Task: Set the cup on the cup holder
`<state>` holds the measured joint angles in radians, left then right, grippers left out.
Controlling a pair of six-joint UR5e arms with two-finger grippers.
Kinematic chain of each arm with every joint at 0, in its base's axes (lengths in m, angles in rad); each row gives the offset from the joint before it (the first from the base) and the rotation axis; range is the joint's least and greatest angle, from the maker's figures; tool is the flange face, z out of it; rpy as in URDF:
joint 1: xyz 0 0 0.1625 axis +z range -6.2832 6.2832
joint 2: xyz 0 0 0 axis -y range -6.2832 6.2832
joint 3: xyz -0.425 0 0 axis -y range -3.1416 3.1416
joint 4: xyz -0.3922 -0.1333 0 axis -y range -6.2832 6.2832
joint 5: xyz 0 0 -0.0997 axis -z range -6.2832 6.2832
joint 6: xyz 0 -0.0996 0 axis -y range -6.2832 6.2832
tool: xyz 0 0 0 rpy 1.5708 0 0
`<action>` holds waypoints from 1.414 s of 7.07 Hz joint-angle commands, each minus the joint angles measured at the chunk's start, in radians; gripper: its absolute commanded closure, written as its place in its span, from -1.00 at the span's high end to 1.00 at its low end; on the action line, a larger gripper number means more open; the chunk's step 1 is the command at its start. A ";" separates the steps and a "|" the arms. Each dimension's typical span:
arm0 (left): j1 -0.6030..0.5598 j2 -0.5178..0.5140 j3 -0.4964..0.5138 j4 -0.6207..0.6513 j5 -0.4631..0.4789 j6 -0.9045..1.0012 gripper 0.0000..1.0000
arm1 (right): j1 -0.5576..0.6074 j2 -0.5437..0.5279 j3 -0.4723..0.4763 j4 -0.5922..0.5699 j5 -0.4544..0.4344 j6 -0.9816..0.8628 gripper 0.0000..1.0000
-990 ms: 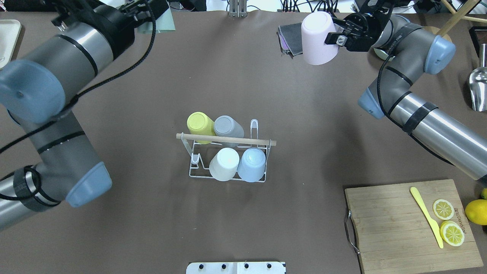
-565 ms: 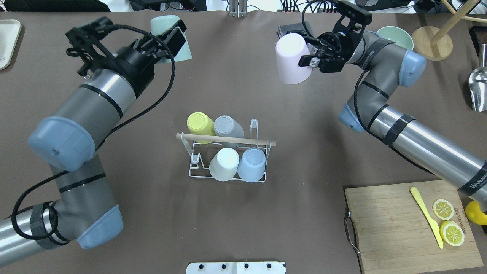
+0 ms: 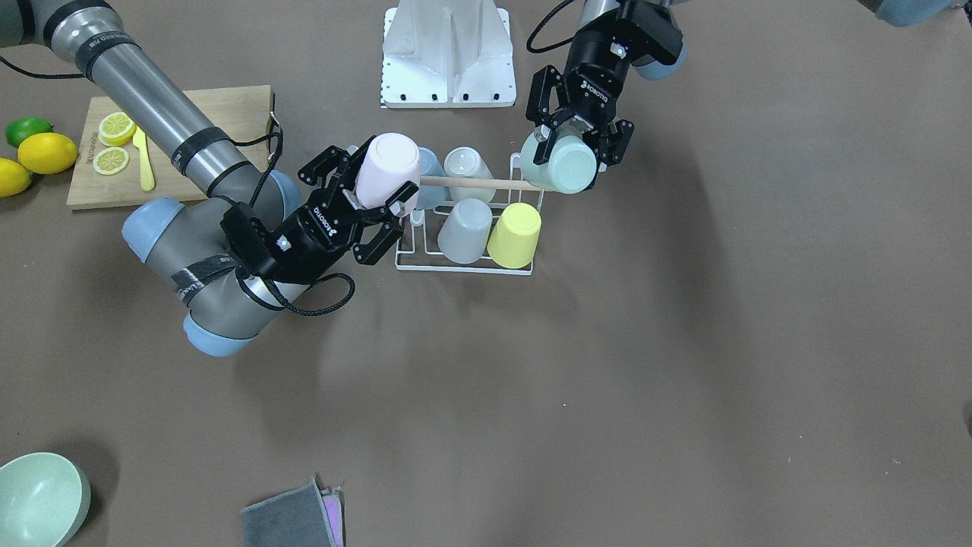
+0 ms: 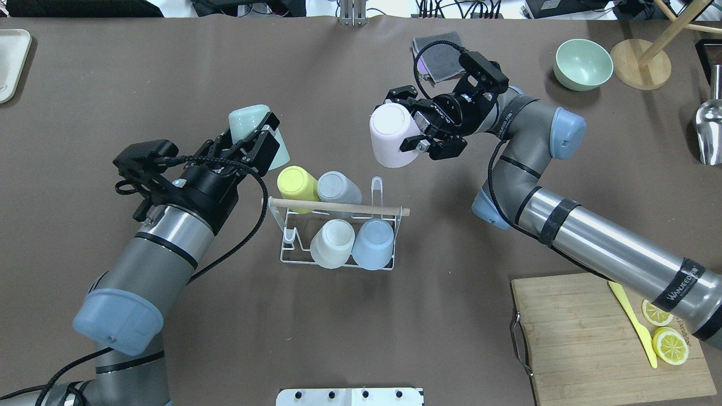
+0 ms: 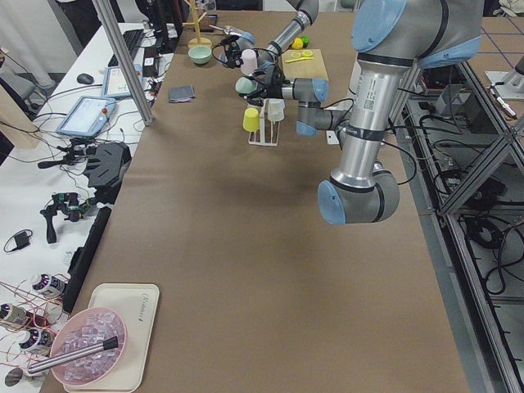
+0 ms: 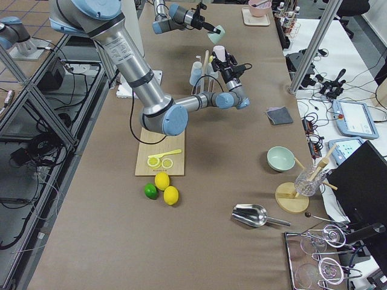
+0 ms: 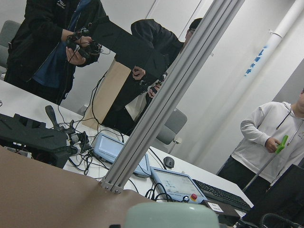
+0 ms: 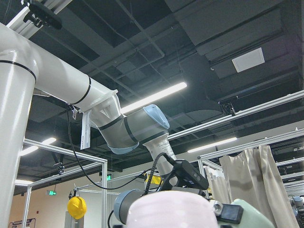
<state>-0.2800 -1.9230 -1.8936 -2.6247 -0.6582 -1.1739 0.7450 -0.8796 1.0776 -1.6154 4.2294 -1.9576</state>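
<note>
The cup holder [image 4: 338,207] is a white wire rack with a wooden dowel, at the table's middle; it also shows in the front view [image 3: 471,182]. It holds a yellow cup [image 4: 296,185], a grey cup [image 4: 338,189], a white cup [image 4: 333,242] and a blue cup [image 4: 373,243], all upside down. My left gripper [image 4: 254,138] is shut on a mint green cup [image 4: 248,121], just left of and beyond the rack. My right gripper [image 4: 407,121] is shut on a pink cup [image 4: 389,135], held beyond the rack's right end. Both cups are base-up.
A cutting board [image 4: 586,338] with lemon slices and a yellow knife lies at the near right. A green bowl [image 4: 582,63], folded cloths [image 4: 437,53], a wooden stand [image 4: 640,70] and a metal scoop [image 4: 708,129] are at the far right. A tray [image 4: 11,62] is far left.
Both arms have come in from the table's far edge toward the rack, each carrying its cup. The rack and its cups have not moved.
</note>
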 commanded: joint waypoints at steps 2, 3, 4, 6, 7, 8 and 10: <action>0.109 0.001 0.011 -0.002 0.137 0.007 -0.76 | -0.016 0.001 -0.042 0.000 0.001 -0.099 -0.78; 0.128 0.001 0.013 -0.002 0.176 0.048 -0.76 | -0.027 0.001 -0.048 0.000 0.001 -0.107 -0.78; 0.128 0.001 0.013 -0.002 0.181 0.095 -0.76 | -0.032 0.008 -0.060 0.002 0.001 -0.122 -0.78; 0.148 -0.001 0.028 -0.003 0.215 0.137 -0.75 | -0.058 0.017 -0.076 0.000 0.001 -0.153 -0.78; 0.162 -0.004 0.050 -0.003 0.225 0.135 -0.74 | -0.076 0.025 -0.087 0.000 0.000 -0.162 -0.78; 0.182 -0.007 0.071 -0.003 0.259 0.126 -0.74 | -0.085 0.027 -0.088 0.000 -0.006 -0.165 -0.78; 0.197 -0.013 0.073 -0.003 0.273 0.125 -0.74 | -0.096 0.028 -0.088 -0.001 -0.014 -0.171 -0.77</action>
<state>-0.0945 -1.9321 -1.8244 -2.6277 -0.3997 -1.0479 0.6541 -0.8524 0.9902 -1.6163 4.2206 -2.1250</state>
